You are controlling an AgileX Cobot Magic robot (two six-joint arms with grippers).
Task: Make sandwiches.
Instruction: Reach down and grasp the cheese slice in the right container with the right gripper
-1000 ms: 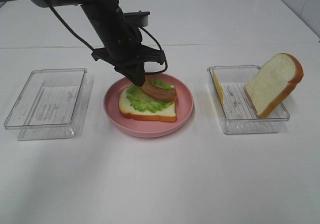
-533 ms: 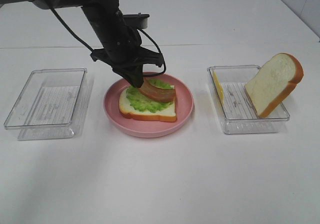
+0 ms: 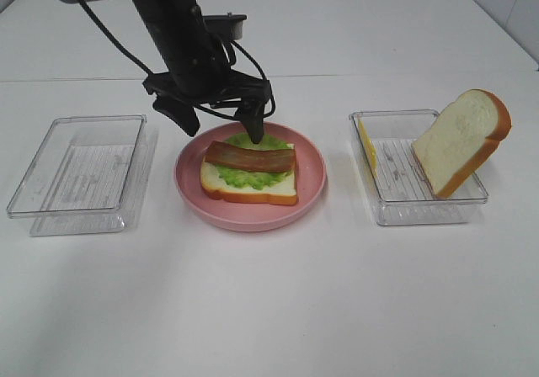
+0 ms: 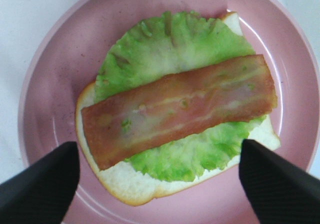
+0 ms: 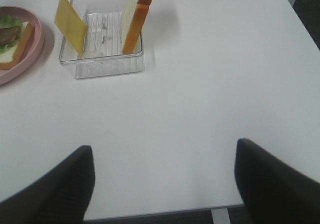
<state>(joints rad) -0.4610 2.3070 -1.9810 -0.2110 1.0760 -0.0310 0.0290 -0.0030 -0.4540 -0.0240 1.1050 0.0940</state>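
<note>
On the pink plate (image 3: 313,179) lies a sandwich base: a white bread slice (image 3: 253,193), ruffled green lettuce (image 3: 240,175) and a brown meat strip (image 3: 250,156) flat across the top. The left wrist view looks straight down on the meat strip (image 4: 180,109) and lettuce (image 4: 165,49). My left gripper (image 3: 222,130) hovers open just above the plate's far side, its fingers straddling the stack and touching nothing (image 4: 160,179). A second bread slice (image 3: 461,141) and a yellow cheese square (image 3: 367,146) lean in the right tray (image 3: 404,213). My right gripper (image 5: 162,184) is open and empty over bare table.
An empty clear tray (image 3: 80,175) stands left of the plate. In the right wrist view the bread slice (image 5: 136,14) and cheese (image 5: 70,24) stand upright in their tray (image 5: 100,66), far from the gripper. The table's edge runs close below that gripper.
My left gripper has opened and let go of the meat strip, which now lies flat on the lettuce. The gripper has risen slightly. The right side is unchanged.
</note>
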